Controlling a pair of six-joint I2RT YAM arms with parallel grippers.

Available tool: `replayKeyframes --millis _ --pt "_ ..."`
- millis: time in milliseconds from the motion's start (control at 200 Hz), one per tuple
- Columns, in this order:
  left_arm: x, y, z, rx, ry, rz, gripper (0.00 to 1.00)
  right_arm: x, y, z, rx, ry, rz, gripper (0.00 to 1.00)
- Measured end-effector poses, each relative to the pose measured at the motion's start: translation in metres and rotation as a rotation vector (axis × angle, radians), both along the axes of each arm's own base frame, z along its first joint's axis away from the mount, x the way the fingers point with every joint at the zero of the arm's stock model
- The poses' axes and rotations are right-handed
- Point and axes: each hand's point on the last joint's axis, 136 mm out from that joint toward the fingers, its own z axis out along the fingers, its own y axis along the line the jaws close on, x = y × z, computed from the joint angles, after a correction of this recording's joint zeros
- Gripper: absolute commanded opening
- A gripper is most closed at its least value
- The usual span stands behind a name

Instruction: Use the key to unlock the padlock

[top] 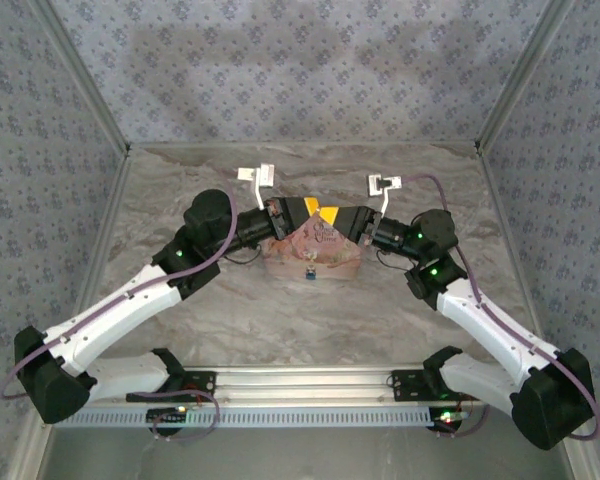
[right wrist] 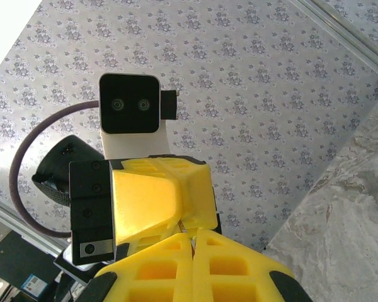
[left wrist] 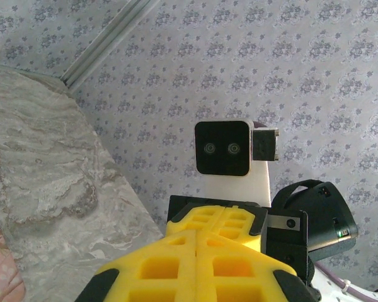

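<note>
One bench (top: 280, 320), one pink box (top: 320, 252), one blue padlock (top: 308, 271) at its near edge; two claws, left claw (left wrist: 198, 251) and right claw (right wrist: 194, 242), both pinched shut, contents indiscernible.

Light: soft, even, bright enough, falling from above | Shadows: faint and blurry-edged on the table (top: 310, 310), a dull grey band across the back wall (top: 300, 50) | Glare: right wrist view's upper-left corner blown white | Focus: left claw (left wrist: 198, 245) and right claw (right wrist: 194, 245) slightly soft up close, wallpaper crisp | Overhead view: a little grainy
</note>
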Motion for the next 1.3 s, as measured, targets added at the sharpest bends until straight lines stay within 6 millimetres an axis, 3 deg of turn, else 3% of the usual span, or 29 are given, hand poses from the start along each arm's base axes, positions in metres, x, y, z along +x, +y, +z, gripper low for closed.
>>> replayKeyframes --millis 305,345,445,535,785,974,1124,1299 --pt "-0.001 -0.001 0.000 0.000 0.000 -0.004 0.00 0.000 -0.003 0.000 -0.015 -0.012 -0.015 0.00" --pt "-0.002 -0.001 0.000 0.000 0.000 -0.006 0.10 0.000 -0.005 0.001 -0.016 -0.011 -0.017 0.00" --pt "-0.003 -0.002 -0.002 0.005 0.001 -0.008 0.54 -0.001 -0.007 0.001 -0.021 -0.014 -0.022 0.00" --pt "-0.001 0.000 -0.005 0.015 0.009 0.005 0.63 0.002 -0.009 -0.003 -0.039 -0.009 -0.036 0.00" --pt "-0.008 0.028 -0.022 0.061 0.037 0.083 0.70 0.020 -0.032 -0.021 -0.133 0.020 -0.140 0.00" --pt "-0.014 0.048 -0.063 0.122 0.100 0.135 0.73 0.035 -0.053 -0.029 -0.174 0.041 -0.221 0.00" --pt "-0.014 0.046 -0.093 0.158 0.155 0.131 0.79 0.026 -0.042 -0.030 -0.183 0.029 -0.181 0.00" --pt "-0.009 0.029 -0.079 0.138 0.134 0.090 0.75 0.004 -0.018 -0.030 -0.192 -0.003 -0.089 0.00"
